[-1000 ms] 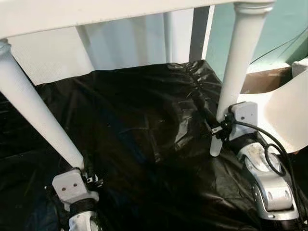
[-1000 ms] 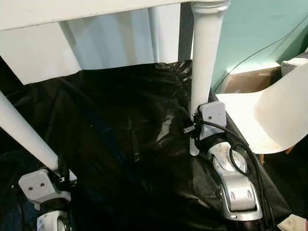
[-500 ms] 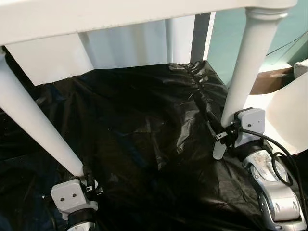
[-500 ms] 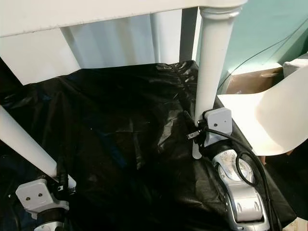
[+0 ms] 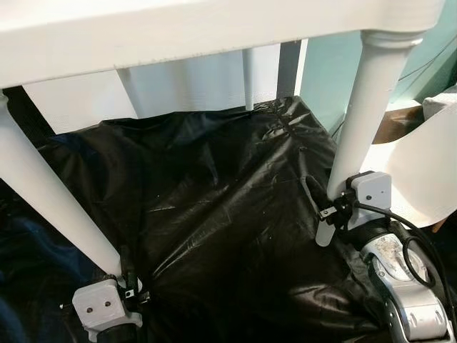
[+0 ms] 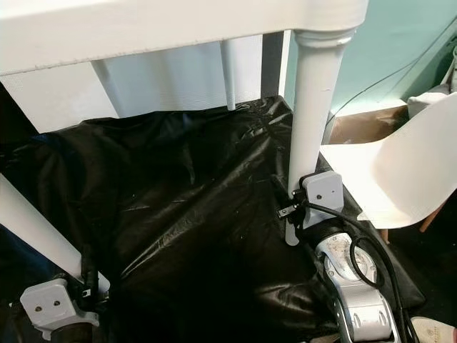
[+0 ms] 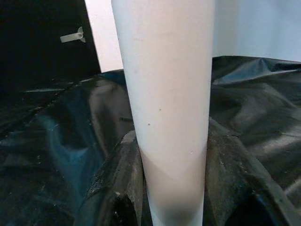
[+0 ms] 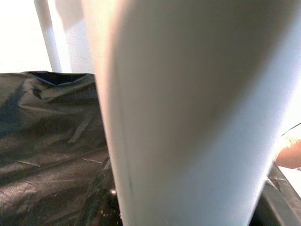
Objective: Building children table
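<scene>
The white children's table (image 5: 178, 32) hangs above a black plastic sheet (image 5: 214, 207), its top filling the upper edge of the eye views. My left gripper (image 5: 123, 275) is shut on the lower end of the left leg (image 5: 50, 207); in the left wrist view the black fingers (image 7: 120, 183) press both sides of that leg (image 7: 167, 108). My right gripper (image 5: 325, 214) is shut on the right leg (image 5: 360, 121) near its foot, and this leg (image 8: 188, 108) stands very close in the right wrist view. A far leg (image 5: 248, 78) shows at the back.
A white chair seat (image 6: 400, 171) stands close on the right, with a cardboard box (image 6: 357, 125) and a teal wall (image 6: 400, 50) behind it. A black cable (image 6: 357, 243) loops over my right wrist. A white surface (image 5: 193, 86) rises behind the sheet.
The table top now sits nearer and fills more of the upper view. Both grippers have kept their hold on the legs; the left one shows lower in the picture.
</scene>
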